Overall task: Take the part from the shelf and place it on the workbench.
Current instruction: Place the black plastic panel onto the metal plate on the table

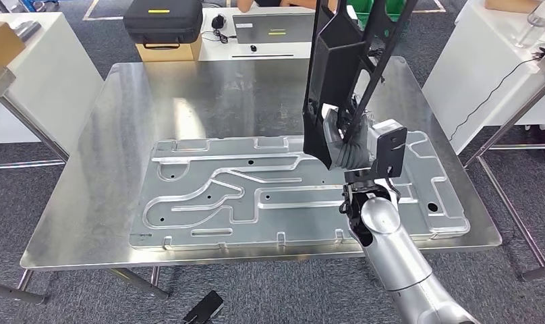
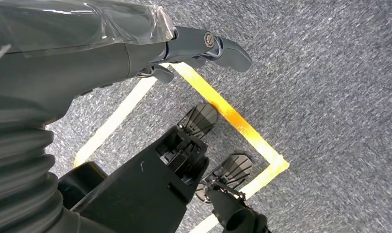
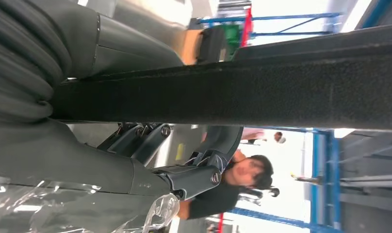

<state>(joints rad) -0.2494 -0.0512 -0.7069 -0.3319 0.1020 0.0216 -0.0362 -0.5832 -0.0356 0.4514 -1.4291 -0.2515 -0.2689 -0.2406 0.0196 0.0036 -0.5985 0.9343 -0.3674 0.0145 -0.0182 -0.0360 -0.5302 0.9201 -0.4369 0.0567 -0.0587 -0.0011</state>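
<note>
right arm (image 1: 398, 256): silver, comes in from about 5 o'clock, closest thing to the head camera
right robot hand (image 1: 347, 145): fingers wrapped tight around the part, thumb on one side, dark fingers (image 3: 136, 141) on the other
part (image 1: 340, 74): long black plastic piece, held upright-ish above the tabletop, not touching it
tabletop (image 1: 121, 135): shiny steel, with a big stamped metal panel (image 1: 256, 196) lying flat on it
left robot hand (image 2: 204, 46): hanging over grey carpet with yellow tape (image 2: 233, 121), holding nothing, fingers loosely apart
person (image 3: 242, 174): visible behind the right hand in the wrist view

black part (image 1: 337, 67), silver workbench (image 1: 121, 135), grey carpet (image 1: 256, 297)
</note>
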